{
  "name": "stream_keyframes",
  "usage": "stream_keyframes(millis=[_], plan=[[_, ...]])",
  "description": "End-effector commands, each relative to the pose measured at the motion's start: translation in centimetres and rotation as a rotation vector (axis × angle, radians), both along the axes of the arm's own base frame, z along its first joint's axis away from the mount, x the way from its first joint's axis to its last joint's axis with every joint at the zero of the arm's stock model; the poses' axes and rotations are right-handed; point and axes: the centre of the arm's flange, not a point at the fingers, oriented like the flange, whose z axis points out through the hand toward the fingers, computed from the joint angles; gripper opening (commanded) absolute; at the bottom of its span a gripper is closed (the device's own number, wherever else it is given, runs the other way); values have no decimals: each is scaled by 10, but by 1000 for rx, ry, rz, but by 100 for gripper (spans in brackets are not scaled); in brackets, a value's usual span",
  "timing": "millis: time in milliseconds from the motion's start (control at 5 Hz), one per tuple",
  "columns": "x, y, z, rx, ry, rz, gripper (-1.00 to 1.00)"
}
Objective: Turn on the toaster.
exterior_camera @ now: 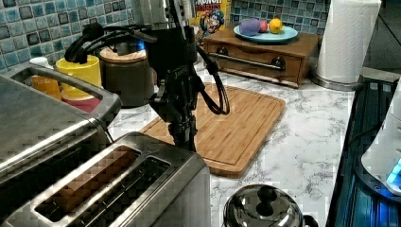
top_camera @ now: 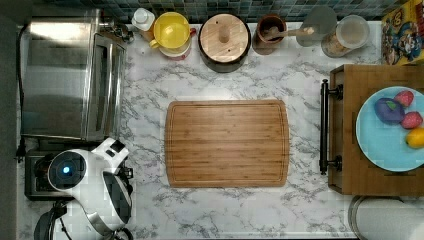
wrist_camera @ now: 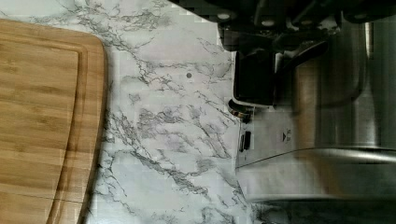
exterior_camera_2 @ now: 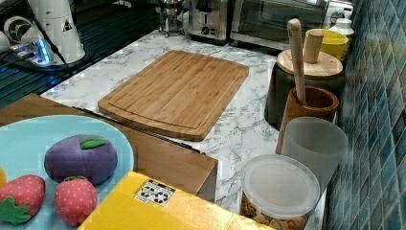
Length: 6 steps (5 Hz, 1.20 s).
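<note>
One toaster (exterior_camera: 118,189), one toaster oven (top_camera: 70,75) and one bamboo cutting board (top_camera: 227,144) were counted on the marble counter (top_camera: 300,210), with one small steel pot (exterior_camera: 262,210) in the left view's near right. Along the top view's far edge stood one yellow cup (top_camera: 171,30), one wood-lidded dark canister (top_camera: 224,40), one brown holder (top_camera: 267,34) with one wooden utensil (exterior_camera_2: 297,57), one clear lidded container, and one frosted open cup. The blue plate (top_camera: 372,145) held four toy fruits: two strawberries (top_camera: 411,120), one purple fruit (top_camera: 389,110), one yellow fruit (top_camera: 416,137).

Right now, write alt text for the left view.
The robot's gripper hangs just past the far end of the toaster, which sits beside the toaster oven. Behind lie a wooden cutting board and marble counter.
</note>
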Motion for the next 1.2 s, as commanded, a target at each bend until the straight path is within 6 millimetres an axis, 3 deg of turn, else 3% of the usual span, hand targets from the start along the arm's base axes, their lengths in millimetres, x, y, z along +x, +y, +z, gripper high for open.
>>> stream_keyframes(millis=[200, 600, 1000, 1200], plan=[[14, -15, -69, -22, 81, -170, -100], [15, -44, -121, -22, 78, -277, -100], [6, -60, -135, -18, 104, -296, -100], [0, -69, -155, -25, 139, -322, -100]])
